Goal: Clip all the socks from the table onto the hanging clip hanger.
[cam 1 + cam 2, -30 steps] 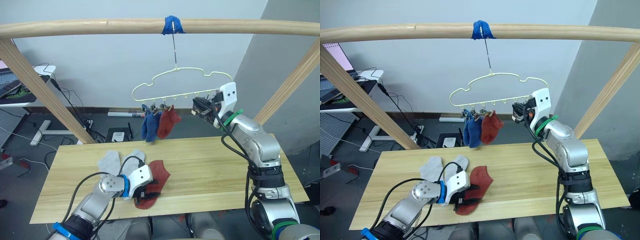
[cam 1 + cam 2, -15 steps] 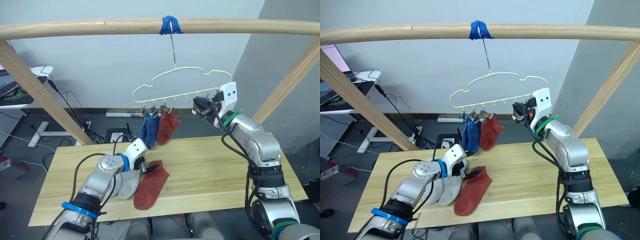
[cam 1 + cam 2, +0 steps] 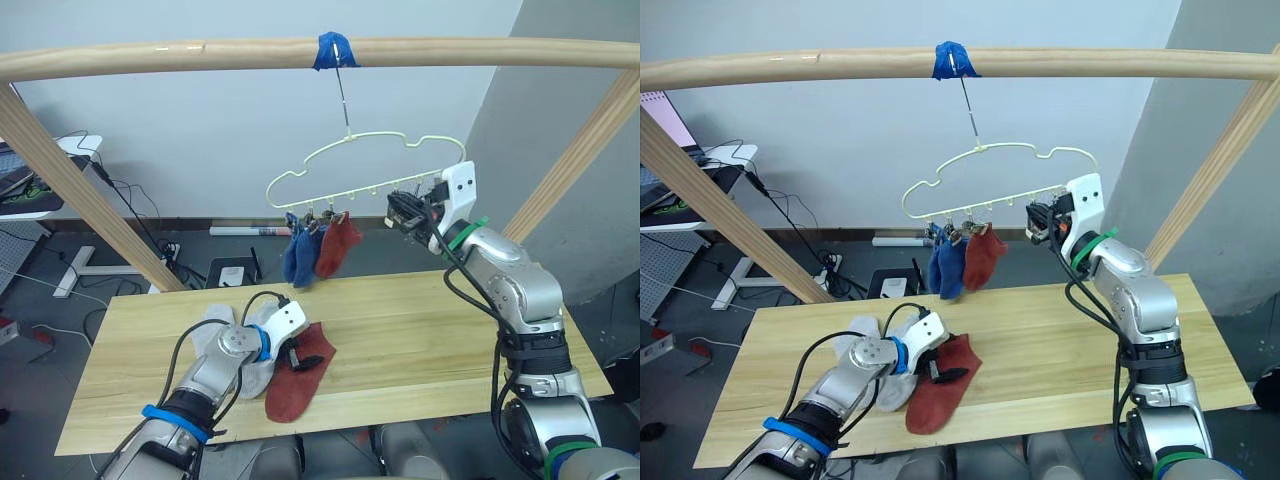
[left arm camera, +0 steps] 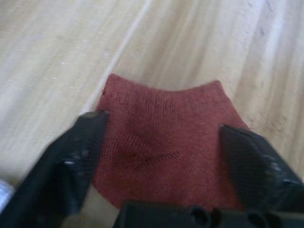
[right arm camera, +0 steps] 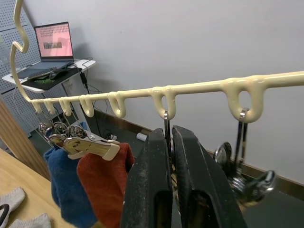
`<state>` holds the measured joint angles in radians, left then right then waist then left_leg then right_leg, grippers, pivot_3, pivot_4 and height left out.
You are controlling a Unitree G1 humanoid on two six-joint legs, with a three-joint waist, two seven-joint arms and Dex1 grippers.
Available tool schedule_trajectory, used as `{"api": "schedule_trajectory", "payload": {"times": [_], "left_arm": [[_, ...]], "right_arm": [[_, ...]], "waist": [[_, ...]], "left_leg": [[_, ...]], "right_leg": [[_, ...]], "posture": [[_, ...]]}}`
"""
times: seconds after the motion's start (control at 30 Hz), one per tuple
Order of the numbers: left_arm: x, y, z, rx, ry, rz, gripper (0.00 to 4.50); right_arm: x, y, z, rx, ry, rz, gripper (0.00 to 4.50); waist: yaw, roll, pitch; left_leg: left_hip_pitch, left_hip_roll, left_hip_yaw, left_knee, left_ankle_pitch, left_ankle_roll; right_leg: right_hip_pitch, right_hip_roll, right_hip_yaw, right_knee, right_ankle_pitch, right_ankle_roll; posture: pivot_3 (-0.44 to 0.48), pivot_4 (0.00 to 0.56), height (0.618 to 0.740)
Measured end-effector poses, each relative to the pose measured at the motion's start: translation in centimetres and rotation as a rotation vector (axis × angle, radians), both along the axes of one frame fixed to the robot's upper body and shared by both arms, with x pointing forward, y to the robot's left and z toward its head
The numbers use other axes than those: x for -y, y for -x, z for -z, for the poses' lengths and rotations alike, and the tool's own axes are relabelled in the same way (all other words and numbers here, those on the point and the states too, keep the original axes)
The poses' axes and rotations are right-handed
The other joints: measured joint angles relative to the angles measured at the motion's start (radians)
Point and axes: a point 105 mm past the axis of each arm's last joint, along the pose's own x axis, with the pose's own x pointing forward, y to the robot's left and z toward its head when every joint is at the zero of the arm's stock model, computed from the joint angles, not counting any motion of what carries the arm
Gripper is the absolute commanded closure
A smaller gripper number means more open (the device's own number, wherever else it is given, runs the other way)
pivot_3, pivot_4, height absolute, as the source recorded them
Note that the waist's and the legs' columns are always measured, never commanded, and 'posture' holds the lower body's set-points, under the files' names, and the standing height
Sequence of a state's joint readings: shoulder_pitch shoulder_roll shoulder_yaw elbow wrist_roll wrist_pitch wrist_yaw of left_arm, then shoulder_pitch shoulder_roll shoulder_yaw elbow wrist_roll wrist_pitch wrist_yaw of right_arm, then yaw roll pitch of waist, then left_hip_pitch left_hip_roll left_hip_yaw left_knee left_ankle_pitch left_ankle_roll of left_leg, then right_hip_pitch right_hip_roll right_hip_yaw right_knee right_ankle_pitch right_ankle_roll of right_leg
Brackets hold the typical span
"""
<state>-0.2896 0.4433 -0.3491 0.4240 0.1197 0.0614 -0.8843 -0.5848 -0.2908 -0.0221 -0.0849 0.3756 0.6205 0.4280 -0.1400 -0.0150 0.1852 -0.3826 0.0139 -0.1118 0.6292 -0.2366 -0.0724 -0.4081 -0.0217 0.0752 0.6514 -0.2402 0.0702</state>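
We see L gripper [image 4: 161, 156] low over rust sock [image 3: 296, 376] on table [image 3: 420, 330], fingers apart astride it. R gripper [image 5: 170, 142] pinched on a clip of clip hanger [image 3: 370, 170]. Grey socks [image 3: 232, 335] partly hidden behind L arm.

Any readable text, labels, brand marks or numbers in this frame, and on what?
No text reads legibly anywhere.
Laptop screen: pink window with dark marks, too small and blurred to read.
Clip hanger, rust red sock under the left gripper, table: no print or label visible.
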Motion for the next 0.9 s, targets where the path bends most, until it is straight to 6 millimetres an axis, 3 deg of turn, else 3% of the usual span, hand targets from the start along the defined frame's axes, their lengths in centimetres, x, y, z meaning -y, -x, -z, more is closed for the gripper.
{"api": "schedule_trajectory", "payload": {"times": [0.17, 0.43, 0.67, 0.8, 0.9], "left_arm": [[0.1, 0.5, 0.2, -0.001, 0.003, 0.010, 2.87], [0.7, 1.3, -0.2, -0.008, 0.071, 0.022, 4.48], [2.1, 0.1, -5.6, -0.009, 0.308, 0.004, 4.48], [2.6, 0.6, -7.0, -0.088, 0.394, 0.003, 4.48], [3.6, 0.3, -10.6, -0.176, 0.588, -0.025, 4.48]], "right_arm": [[0.1, 0.0, 0.0, 0.000, 0.001, 0.006, 4.50], [0.1, 0.0, -0.1, 0.002, 0.002, 0.007, 4.50], [0.3, 0.0, -0.1, 0.003, 0.013, 0.002, 4.50], [0.6, -0.3, -0.5, 0.004, 0.007, 0.004, 4.50], [1.0, -0.3, -0.6, -0.087, -0.082, -0.028, 4.50]], "waist": [[0.000, 0.000, 0.000], [0.000, 0.000, 0.000], [0.000, 0.000, 0.000], [-0.002, 0.000, 0.000], [0.002, 0.000, 0.000]], "left_leg": [[0.000, 0.000, 0.000, 0.000, 0.000, 0.000], [0.000, 0.000, 0.000, 0.000, 0.000, 0.000], [0.000, 0.000, 0.000, 0.001, 0.000, 0.000], [0.000, 0.000, 0.000, 0.001, 0.000, 0.000], [-0.001, 0.000, -0.001, 0.001, 0.000, 0.000]], "right_leg": [[0.000, 0.000, 0.000, 0.000, 0.000, 0.000], [0.000, 0.000, 0.000, 0.000, 0.000, 0.000], [0.000, 0.000, 0.000, 0.001, 0.000, 0.000], [0.000, 0.000, 0.000, 0.001, 0.000, 0.000], [0.000, 0.000, 0.000, 0.001, 0.000, 0.000]], "posture": [[-0.159, 0.131, 0.740], [-0.154, 0.128, 0.740], [-0.149, 0.129, 0.740], [-0.149, 0.128, 0.740], [-0.148, 0.128, 0.740]]}}
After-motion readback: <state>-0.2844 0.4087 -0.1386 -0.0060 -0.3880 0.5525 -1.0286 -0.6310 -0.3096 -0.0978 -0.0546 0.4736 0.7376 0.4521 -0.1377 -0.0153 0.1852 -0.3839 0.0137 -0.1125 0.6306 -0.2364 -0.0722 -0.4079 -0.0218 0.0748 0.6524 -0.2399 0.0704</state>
